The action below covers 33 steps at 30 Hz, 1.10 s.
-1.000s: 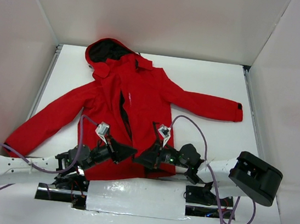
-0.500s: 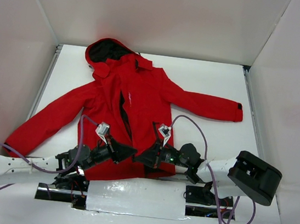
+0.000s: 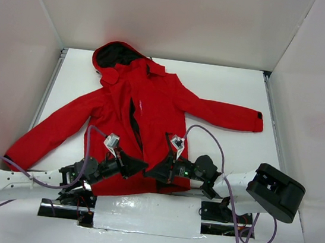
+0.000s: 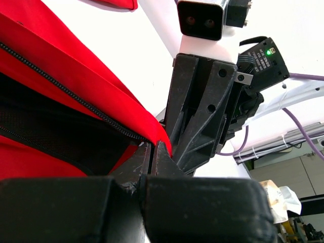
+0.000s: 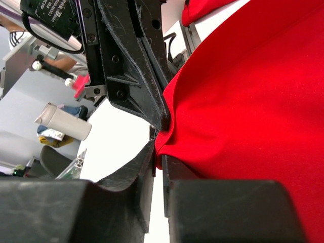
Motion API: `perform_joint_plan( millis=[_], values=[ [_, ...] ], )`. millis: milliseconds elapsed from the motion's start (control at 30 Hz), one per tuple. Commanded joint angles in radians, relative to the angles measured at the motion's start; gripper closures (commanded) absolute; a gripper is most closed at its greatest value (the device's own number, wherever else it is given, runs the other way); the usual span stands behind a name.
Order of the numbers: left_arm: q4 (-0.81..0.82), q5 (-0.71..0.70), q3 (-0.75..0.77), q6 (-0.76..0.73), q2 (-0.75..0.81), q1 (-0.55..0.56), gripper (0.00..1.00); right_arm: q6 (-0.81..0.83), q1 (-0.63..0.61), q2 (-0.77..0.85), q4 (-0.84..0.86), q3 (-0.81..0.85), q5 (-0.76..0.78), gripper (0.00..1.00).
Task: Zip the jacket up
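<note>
The red jacket (image 3: pixel 152 105) lies flat on the table, hood far, hem toward the arms, its black front zipper (image 3: pixel 135 124) open along the chest with dark lining showing. My left gripper (image 3: pixel 142 165) and right gripper (image 3: pixel 151 171) meet tip to tip at the hem beside the front opening. In the left wrist view my left gripper (image 4: pixel 153 148) is shut on the red hem corner where the zipper teeth (image 4: pixel 76 98) end. In the right wrist view my right gripper (image 5: pixel 160 152) is shut on a fold of red fabric (image 5: pixel 243 101), with the left gripper's black fingers (image 5: pixel 131 66) just above.
White walls enclose the table on three sides. A silver taped strip (image 3: pixel 147 215) runs along the near edge between the arm bases. Purple cables (image 3: pixel 209 133) loop over the jacket's hem. The right sleeve (image 3: pixel 229 115) stretches to the right, the left sleeve (image 3: pixel 47 133) toward the near left.
</note>
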State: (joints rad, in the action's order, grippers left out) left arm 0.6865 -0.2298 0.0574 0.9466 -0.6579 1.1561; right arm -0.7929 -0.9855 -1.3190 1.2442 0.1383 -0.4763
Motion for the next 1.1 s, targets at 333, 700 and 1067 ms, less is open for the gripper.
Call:
perform_joint_plan(
  millis=[333, 700, 1067],
  values=[
    [-0.174, -0.049, 0.094, -0.068, -0.02, 0.005, 0.64, 0.043, 0.007, 0.021, 0.029, 0.061, -0.012, 1.0],
    [-0.783, -0.396, 0.366, 0.09, 0.011, 0.007, 0.01, 0.02, 0.008, 0.036, -0.172, 0.066, 0.303, 1.0],
    [-1.111, -0.296, 0.553, 0.257, -0.305, 0.039, 0.18, -0.14, 0.064, 0.417, -0.874, 0.118, 0.838, 1.0]
  ],
)
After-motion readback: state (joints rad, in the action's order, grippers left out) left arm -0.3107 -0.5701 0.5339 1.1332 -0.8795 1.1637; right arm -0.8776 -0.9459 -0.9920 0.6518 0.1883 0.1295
